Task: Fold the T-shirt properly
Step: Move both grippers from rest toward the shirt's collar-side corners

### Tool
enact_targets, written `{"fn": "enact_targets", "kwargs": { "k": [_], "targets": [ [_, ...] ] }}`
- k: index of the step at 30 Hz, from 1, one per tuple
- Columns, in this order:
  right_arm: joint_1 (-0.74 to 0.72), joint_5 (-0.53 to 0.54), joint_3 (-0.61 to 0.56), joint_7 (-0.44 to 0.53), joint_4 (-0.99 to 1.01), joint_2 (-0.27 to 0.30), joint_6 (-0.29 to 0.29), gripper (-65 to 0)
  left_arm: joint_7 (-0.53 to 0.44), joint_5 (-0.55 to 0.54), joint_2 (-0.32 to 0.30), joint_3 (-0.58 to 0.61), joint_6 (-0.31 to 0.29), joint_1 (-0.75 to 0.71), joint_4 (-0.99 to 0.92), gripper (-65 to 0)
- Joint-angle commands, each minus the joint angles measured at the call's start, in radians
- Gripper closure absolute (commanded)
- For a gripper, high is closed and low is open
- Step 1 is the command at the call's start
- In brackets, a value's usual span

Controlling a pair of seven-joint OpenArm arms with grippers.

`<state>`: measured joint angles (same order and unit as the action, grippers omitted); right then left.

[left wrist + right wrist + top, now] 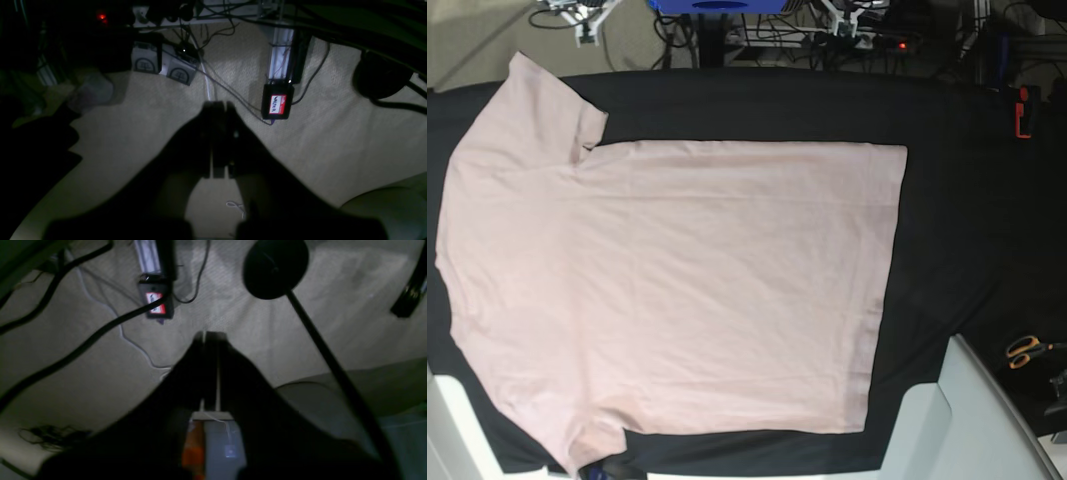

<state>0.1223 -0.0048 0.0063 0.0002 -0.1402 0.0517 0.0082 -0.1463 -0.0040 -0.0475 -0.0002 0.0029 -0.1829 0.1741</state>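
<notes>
T-shirt (677,290), pale pink, short-sleeved, no print: lies spread flat on a black cloth (957,210) covering the table, filling the left and middle of the base view. Sleeves at the far left and near left; straight hem on the right. No fold made yet, by the look of it. Faint creases across the body.

Left gripper (220,106): fingers pressed together, nothing between them, pointing at a beige floor strewn with cables, off the table.

Right gripper (210,336): fingers together, empty, likewise over floor and cables, a black round base (275,268) nearby.

Scissors (1025,350), orange-handled: on the cloth at the right edge, well apart from the hem.

Risks, as judgement:
- Both arms must travel in from off the table; a low approach could snag the black cloth and drag the shirt askew.
- Pinching pink fabric together with the cloth beneath would lift both.
- Grasping a single layer would give an uneven fold.
- Near-left sleeve runs to the table edge; it may slip off.
</notes>
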Motion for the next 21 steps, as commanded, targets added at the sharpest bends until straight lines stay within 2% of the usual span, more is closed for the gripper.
{"fn": "enact_targets", "kwargs": {
  "k": [1,3,4,10,12,13,14,15,18,21],
  "targets": [
    [0.003,0.001,-0.002,0.001,0.0,0.007,-0.003,-7.2,-0.005,-0.003,-0.002,-0.001,0.004,-0.01,0.0,0.0],
    [0.003,0.001,-0.002,0.001,0.0,0.007,-0.003,-12.6,-0.005,-0.003,-0.002,-0.001,0.004,-0.01,0.0,0.0],
    [0.004,0.001,-0.001,0.001,0.0,0.007,-0.003,-13.4,-0.005,-0.003,-0.002,-0.001,0.004,-0.011,0.0,0.0],
    [0.017,0.002,-0.001,-0.002,0.0,0.007,-0.001,-12.9,-0.009,-0.001,-0.002,0.002,0.004,-0.03,0.003,0.0],
    [0.017,0.002,0.001,-0.002,-0.002,0.009,-0.001,-8.0,-0.009,-0.001,-0.004,0.001,0.004,-0.033,0.026,0.0],
    [0.017,0.004,0.002,-0.006,-0.017,0.01,-0.003,-2.3,-0.009,-0.001,-0.004,0.001,0.004,-0.039,0.049,0.0],
    [0.018,0.004,0.004,-0.007,-0.035,0.01,-0.004,0.0,-0.009,-0.001,-0.004,-0.001,0.004,-0.056,0.077,0.0],
    [0.024,0.004,0.005,-0.019,-0.052,0.014,-0.006,-0.5,-0.009,-0.003,-0.004,-0.001,0.004,-0.068,0.115,0.0],
    [0.07,0.007,0.008,-0.136,-0.152,0.05,-0.006,-0.2,-0.008,-0.003,-0.005,-0.001,0.006,-0.139,0.236,0.0],
    [0.179,0.007,0.093,-0.251,-0.378,0.06,-0.006,-0.2,-0.006,-0.003,-0.035,-0.002,0.006,-0.215,0.364,0.0]
  ]
}}
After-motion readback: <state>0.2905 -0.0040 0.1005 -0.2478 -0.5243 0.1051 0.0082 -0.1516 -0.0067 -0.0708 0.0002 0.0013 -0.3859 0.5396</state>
